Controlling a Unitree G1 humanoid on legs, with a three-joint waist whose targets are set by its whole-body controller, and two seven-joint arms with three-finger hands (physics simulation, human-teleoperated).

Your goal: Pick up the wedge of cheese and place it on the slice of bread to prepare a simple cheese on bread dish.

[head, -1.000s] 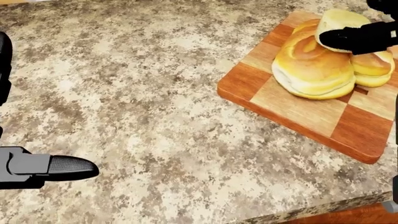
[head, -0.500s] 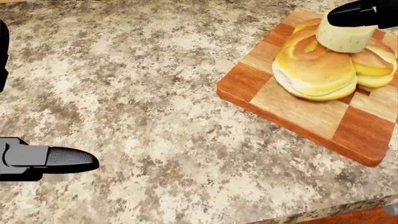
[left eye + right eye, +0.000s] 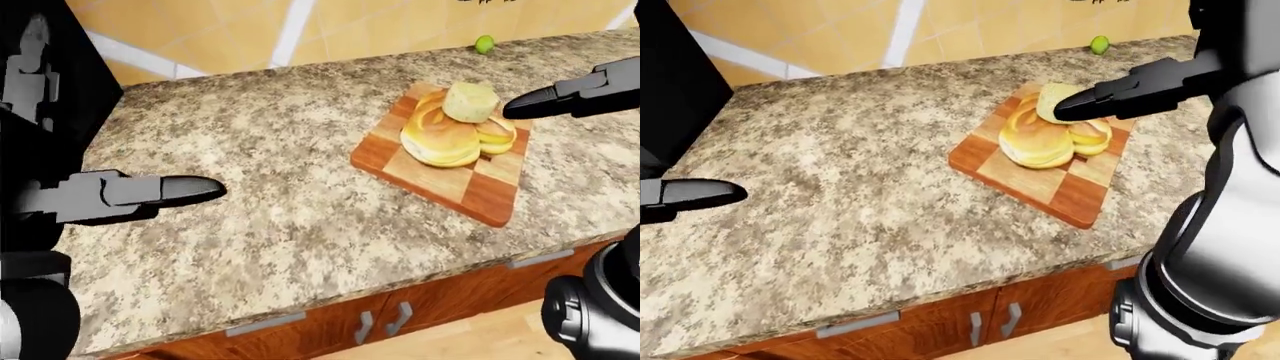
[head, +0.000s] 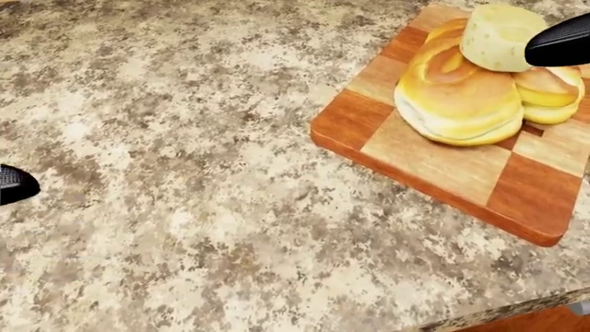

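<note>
Right hand [image 3: 575, 97] hangs open just right of the cheese wedge [image 3: 470, 102], fingers apart from it.

Pale and round-topped, the cheese wedge sits on the bread [image 4: 458, 93], which rests on a checkered cutting board [image 4: 434, 162] on the speckled bench [image 4: 185, 138]. Left hand [image 3: 120, 196] hovers open over the bench, well apart to the left in the left-eye view. A small green fruit [image 3: 484, 44] lies near the wall.

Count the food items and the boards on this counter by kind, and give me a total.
Golden-brown bread rolls: 2
Pale yellow round piece of cheese: 1
Small green round fruit: 1
Checkered wooden cutting board: 1
Total: 5
</note>
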